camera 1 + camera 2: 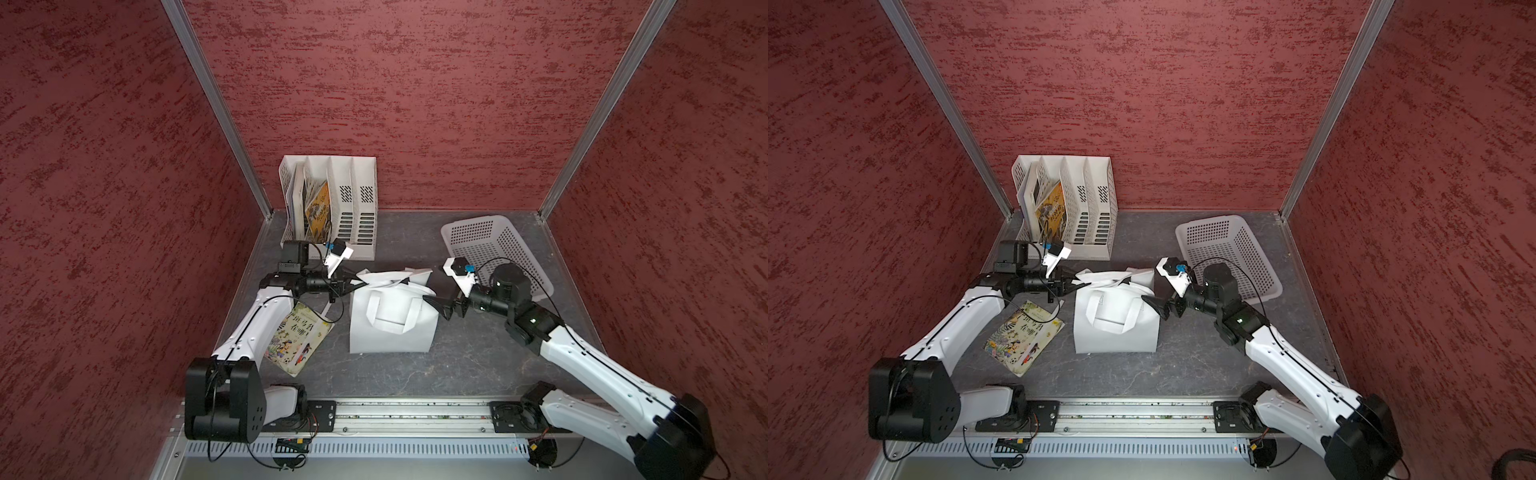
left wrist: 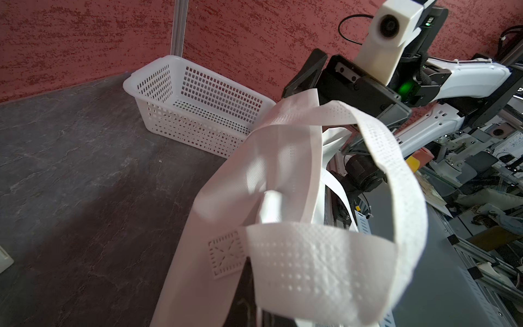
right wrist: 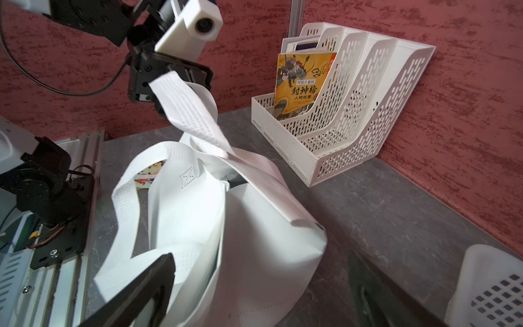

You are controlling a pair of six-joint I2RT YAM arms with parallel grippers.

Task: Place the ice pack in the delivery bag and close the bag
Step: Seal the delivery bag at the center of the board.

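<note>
Surface: dark grey stone-look tabletop [image 1: 415,374], matt and veined, boxed in by rough red plaster walls [image 1: 415,104].
Nearest item: picture book [image 1: 297,338], thin with a glossy cover, lying flat just left of the bag.
Delivery bag: delivery bag [image 1: 390,332], boxy, soft white non-woven fabric, creased, standing mid-table. Its front handle [image 1: 390,318], a flat loop, lies down the near face.
Left claw: left claw [image 1: 358,285], closed on the second handle [image 3: 192,113], a flat embossed strap drawn taut up and away from the rim.
Right claw: right claw [image 1: 434,305], jaws spread wide and holding nothing, at the bag's upper right edge and pointing in towards the mouth.
Key relation: the bag sits between the two claws, with its mouth just left of the right claw. The opening seems to run crosswise, claw to claw, pinched narrow by folded fabric.
Ice pack: not visible in any view — not on the table, in neither claw. If it is in the bag, the folds hide it; I cannot tell.
Nearer arm: both are at the bag — only the right is free to act.
Behind right: basket [image 1: 469,237], white perforated plastic, rigid, rounded rim.
Far left: file rack [image 1: 353,199], white slotted plastic with upright dividers, a yellow book [image 1: 318,208] leaning in one bay.
</note>
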